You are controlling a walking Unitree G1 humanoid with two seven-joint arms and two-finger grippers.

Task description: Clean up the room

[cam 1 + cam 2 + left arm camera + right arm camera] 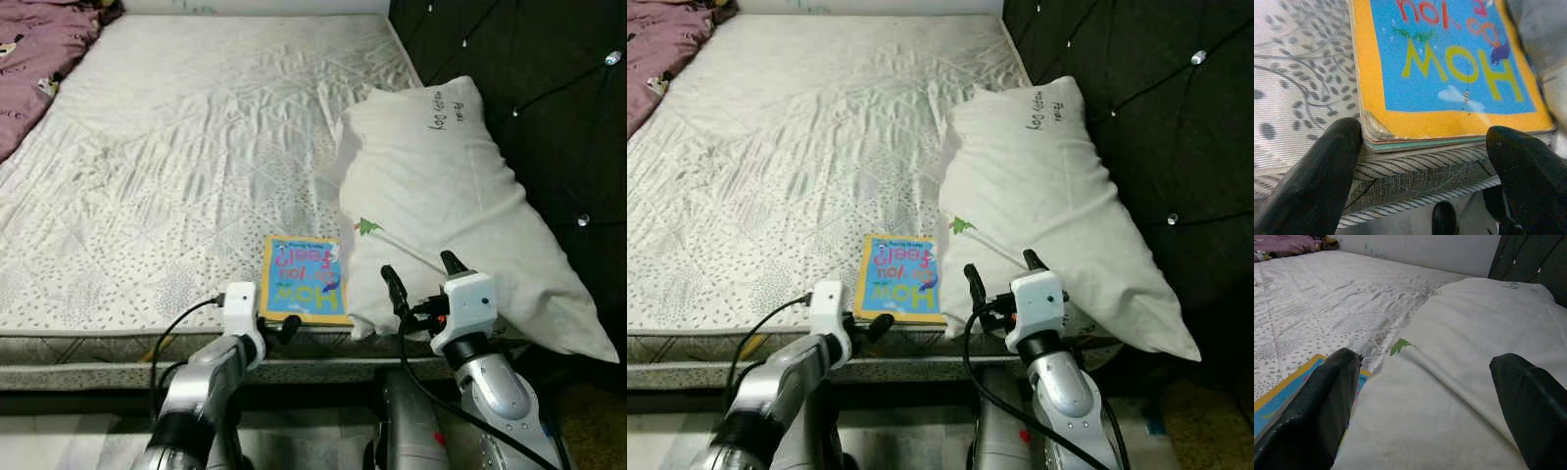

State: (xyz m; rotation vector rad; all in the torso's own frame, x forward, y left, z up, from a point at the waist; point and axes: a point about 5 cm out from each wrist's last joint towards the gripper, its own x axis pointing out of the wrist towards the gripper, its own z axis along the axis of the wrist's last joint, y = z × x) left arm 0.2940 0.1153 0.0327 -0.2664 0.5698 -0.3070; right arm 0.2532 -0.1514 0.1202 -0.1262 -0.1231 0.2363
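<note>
The book's right edge is right beside the pillow, and a purple blanket is cut off at the mattress's far left corner. The book is seen lying flat at the mattress's near edge. The left gripper is held low before that edge, fingers spread, apparently just short of the book. The right gripper is raised at the pillow's near end, fingers parted, nothing grasped.

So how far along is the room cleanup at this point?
Early stage. Nothing looks put away: the book lies at the mattress edge, the pillow sits beside it, and purple bedding is bunched in the far corner. In hand: the left gripper is open at the book's near edge, apparently about to grasp it. The right gripper is open over the pillow. Everything remains to tidy.
</note>
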